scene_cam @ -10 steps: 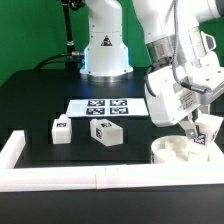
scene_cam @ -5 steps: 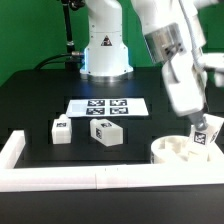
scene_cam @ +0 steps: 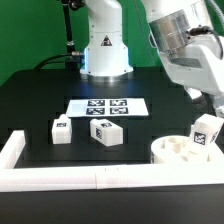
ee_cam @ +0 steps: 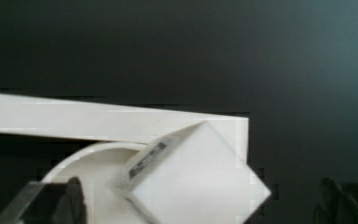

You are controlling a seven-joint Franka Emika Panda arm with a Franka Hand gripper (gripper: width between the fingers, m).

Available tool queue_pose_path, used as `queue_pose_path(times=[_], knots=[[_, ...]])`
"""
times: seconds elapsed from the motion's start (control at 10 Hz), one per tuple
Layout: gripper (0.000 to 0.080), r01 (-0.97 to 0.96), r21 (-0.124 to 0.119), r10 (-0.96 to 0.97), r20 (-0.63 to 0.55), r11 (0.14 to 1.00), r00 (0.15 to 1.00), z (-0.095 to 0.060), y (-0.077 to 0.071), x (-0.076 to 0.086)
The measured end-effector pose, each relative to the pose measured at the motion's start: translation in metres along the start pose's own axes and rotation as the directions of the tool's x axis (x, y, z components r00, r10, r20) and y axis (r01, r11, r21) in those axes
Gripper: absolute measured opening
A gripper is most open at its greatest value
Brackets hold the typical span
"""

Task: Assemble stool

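Exterior view: the round white seat [scene_cam: 180, 151] lies on the black table [scene_cam: 40, 100] at the exterior view's right, just behind the white border rail [scene_cam: 100, 178] that runs along the front edge. One leg [scene_cam: 206, 131] stands on the seat's right-hand side, touching it and leaning a little, with its black-and-white tag facing the camera. I cannot tell from here whether it sits in a socket or only rests on the rim. The arm [scene_cam: 195, 50] hangs above that corner, and its fingertips show just above the leg in this view. Wrist view: the gripper [ee_cam: 199, 202] looks down on the same leg, seen as a white block turned corner-on with a strip of tag along one edge. The dark fingers [ee_cam: 43, 200] show only at the picture's edges and are spread wide. There is a gap between each finger and the leg, so the jaws are parted and grip nothing. The seat's curved rim and the rail show behind the leg. The second leg [scene_cam: 61, 130] and third leg [scene_cam: 106, 131] lie loose near each other, well apart from the seat toward the exterior view's left. Both sit just in front of the marker board [scene_cam: 106, 106], tags showing.
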State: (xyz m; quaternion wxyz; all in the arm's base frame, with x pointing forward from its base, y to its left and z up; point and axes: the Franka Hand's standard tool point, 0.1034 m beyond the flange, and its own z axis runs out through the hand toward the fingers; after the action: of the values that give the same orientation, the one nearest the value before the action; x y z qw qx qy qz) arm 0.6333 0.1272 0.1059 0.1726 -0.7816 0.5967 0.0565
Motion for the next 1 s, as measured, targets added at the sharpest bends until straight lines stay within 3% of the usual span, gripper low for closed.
queue_pose_path(times=[0.1,0.2,0.3,0.4,0.5,0.8,0.9,1.0], knots=[[0.0649,0.18,-0.043,-0.181,-0.017,0.983,0.983,-0.002,-0.001,-0.004],[0.0649,0.304,-0.058,-0.306,-0.031,0.951,0.952,-0.001,-0.002,-0.008],[0.0649,0.482,-0.109,-0.485,-0.002,0.869,0.874,0.001,0.002,-0.013],[0.0649,0.593,-0.136,-0.596,0.029,0.793,0.803,0.001,0.0,-0.015],[0.0649,0.609,-0.117,-0.611,0.027,0.784,0.791,0.0,-0.001,-0.01],[0.0649,0.745,-0.12,-0.746,0.046,0.656,0.664,0.001,0.0,-0.007],[0.0649,0.85,-0.15,-0.855,0.042,0.506,0.516,0.003,-0.001,-0.007],[0.0649,0.933,-0.165,-0.94,0.073,0.319,0.334,0.004,0.0,-0.006]])
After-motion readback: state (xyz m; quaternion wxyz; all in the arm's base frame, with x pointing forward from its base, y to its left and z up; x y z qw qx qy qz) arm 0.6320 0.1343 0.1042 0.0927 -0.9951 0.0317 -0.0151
